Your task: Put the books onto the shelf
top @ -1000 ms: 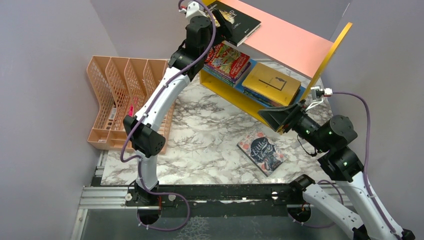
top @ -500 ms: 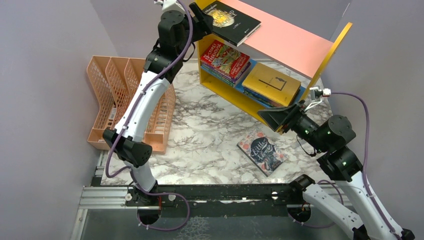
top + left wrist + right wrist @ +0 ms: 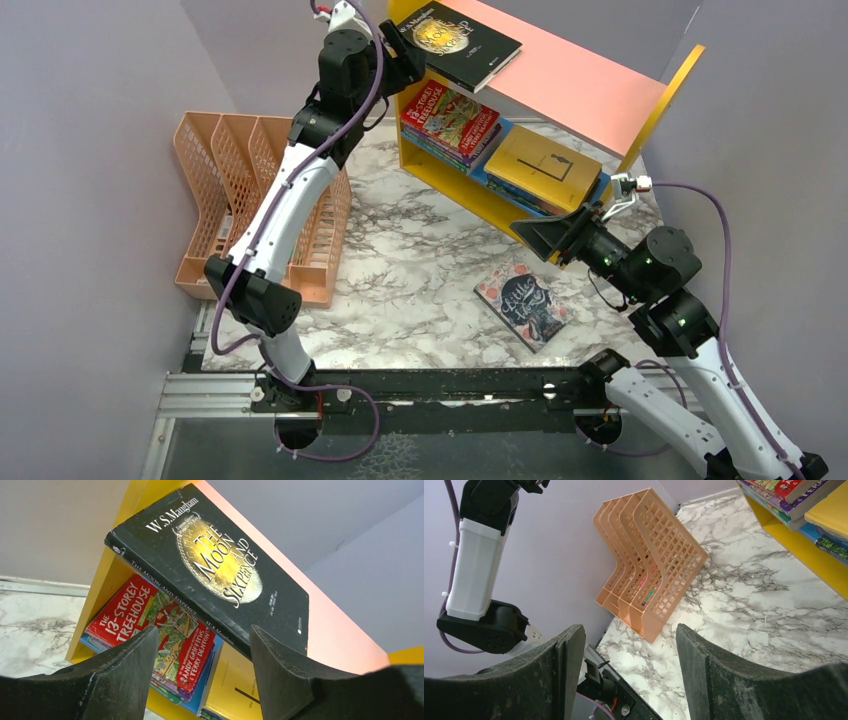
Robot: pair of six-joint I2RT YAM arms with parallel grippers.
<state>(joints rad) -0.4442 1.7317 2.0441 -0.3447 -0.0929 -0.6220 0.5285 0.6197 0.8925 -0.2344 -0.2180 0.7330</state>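
Observation:
A black book (image 3: 462, 40), "The Moon and Sixpence" (image 3: 215, 565), lies flat on the shelf's pink top board (image 3: 585, 90), overhanging its front edge. My left gripper (image 3: 398, 58) (image 3: 202, 629) hangs open just off the book's left end, nothing between its fingers. On the lower board sit a red Treehouse stack (image 3: 452, 120) (image 3: 150, 630) and a mustard yellow book (image 3: 545, 165) (image 3: 240, 690). A floral book (image 3: 525, 305) lies flat on the marble table. My right gripper (image 3: 545, 235) (image 3: 629, 627) is open and empty, held above the table by the shelf's right front corner.
A peach mesh file rack (image 3: 250, 200) (image 3: 649, 565) stands at the left against the wall, beside the left arm's forearm (image 3: 290, 200). The shelf's yellow side panel (image 3: 665, 95) rises close to the right arm. Grey walls close in on both sides.
My left gripper has drawn back to the left off the black book, which stays on the top board. The right gripper has edged slightly left.

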